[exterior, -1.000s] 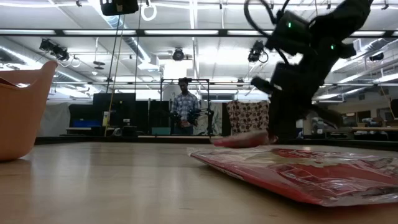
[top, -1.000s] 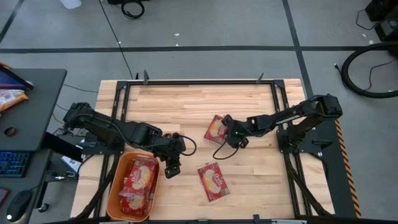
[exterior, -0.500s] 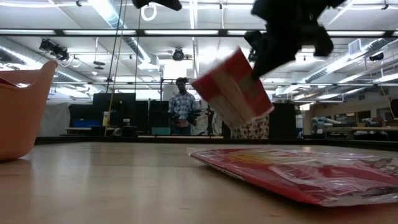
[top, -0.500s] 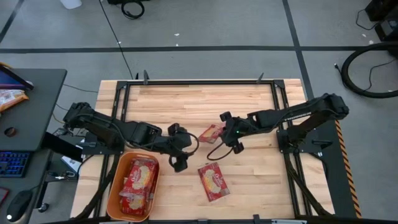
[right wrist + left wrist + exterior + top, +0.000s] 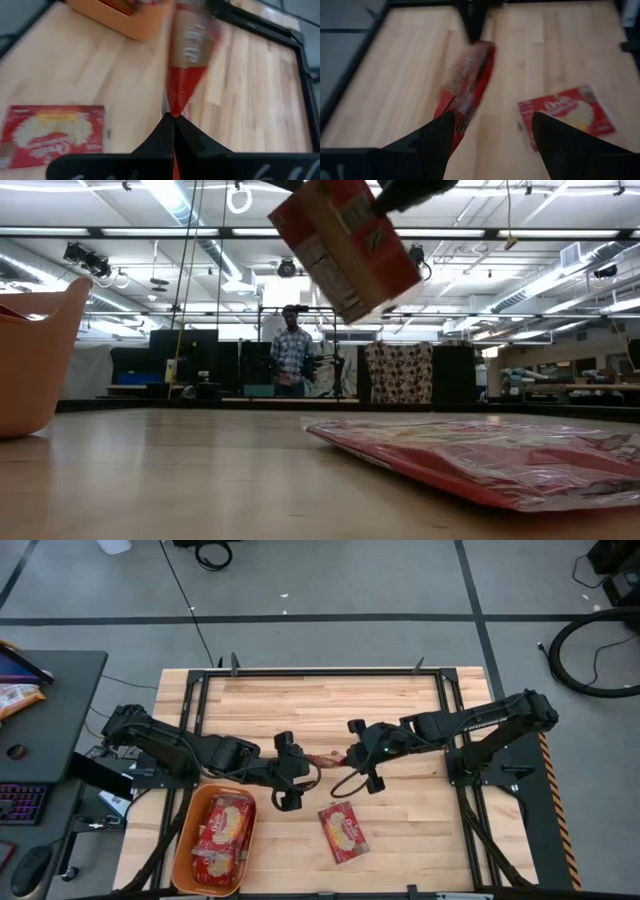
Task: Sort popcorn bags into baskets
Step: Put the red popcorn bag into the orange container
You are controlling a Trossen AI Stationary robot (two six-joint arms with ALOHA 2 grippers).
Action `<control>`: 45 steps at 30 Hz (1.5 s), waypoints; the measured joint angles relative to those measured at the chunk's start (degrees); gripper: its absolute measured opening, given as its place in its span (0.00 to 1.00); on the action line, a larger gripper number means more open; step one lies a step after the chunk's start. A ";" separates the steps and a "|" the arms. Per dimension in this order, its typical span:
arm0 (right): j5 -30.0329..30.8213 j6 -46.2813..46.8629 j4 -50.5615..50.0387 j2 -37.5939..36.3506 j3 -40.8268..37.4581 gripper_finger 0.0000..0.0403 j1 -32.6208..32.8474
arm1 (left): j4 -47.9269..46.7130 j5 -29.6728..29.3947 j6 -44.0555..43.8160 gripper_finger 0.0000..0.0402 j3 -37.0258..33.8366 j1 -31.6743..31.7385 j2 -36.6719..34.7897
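Note:
One red popcorn bag (image 5: 326, 758) is up in the air over the table's middle, turned edge-on. My right gripper (image 5: 344, 757) is shut on its right end. My left gripper (image 5: 306, 768) is open at the bag's left end; in the left wrist view that end (image 5: 456, 111) sits between my spread fingers, close to one of them. In the low view the bag (image 5: 345, 245) hangs tilted, well above the wood. A second bag (image 5: 343, 831) lies flat on the table. The orange basket (image 5: 186, 840) at the near left holds more red bags (image 5: 226, 828). My right gripper pinches the bag's right end (image 5: 173, 102) between its two shut fingers, coming slantwise down from the table's right. The bag is lifted clear, stands on edge and reaches away from the fingers toward my left gripper. My left gripper: whether one finger (image 5: 440, 131) touches the bag's end cannot be told.
The black frame (image 5: 320, 672) runs round the wooden table top. Bare wood lies on the far side and at the near right. A person (image 5: 292, 350) stands in the room beyond the table. A desk with a keyboard (image 5: 25, 802) is off the table's left.
My right gripper has lifted the bag off the table and carried it up and toward the table's left; the bag has turned from lying flat to standing edge-on. My left gripper has moved from the basket's far edge toward the table's middle, up to the bag's free end.

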 joint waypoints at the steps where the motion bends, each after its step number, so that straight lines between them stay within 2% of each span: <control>1: -0.63 -0.08 0.02 0.00 0.39 0.00 0.46 | 0.00 -1.26 0.19 0.66 0.00 0.02 0.00; 7: -3.27 1.50 0.40 0.00 0.92 0.00 2.40 | 0.88 -3.19 3.13 0.62 0.00 0.04 0.00; 14: -2.63 4.18 -1.13 0.00 0.84 0.00 2.56 | 3.86 -3.17 5.65 0.60 0.00 0.04 0.02; 24: -2.71 4.81 6.80 0.00 0.84 0.01 2.56 | 4.18 2.41 2.27 0.57 0.00 0.81 0.02; 30: -3.07 4.11 12.08 -0.02 0.84 0.02 2.56 | 4.20 3.59 -2.48 0.39 0.00 0.79 0.02; 39: -2.69 4.24 12.76 -0.08 0.84 0.12 2.56 | 3.00 6.14 -7.94 0.07 -0.04 0.11 -1.97; 45: 0.55 4.89 12.77 -1.17 0.84 0.29 1.88 | -0.79 6.08 -11.03 0.07 -0.04 -0.12 -4.52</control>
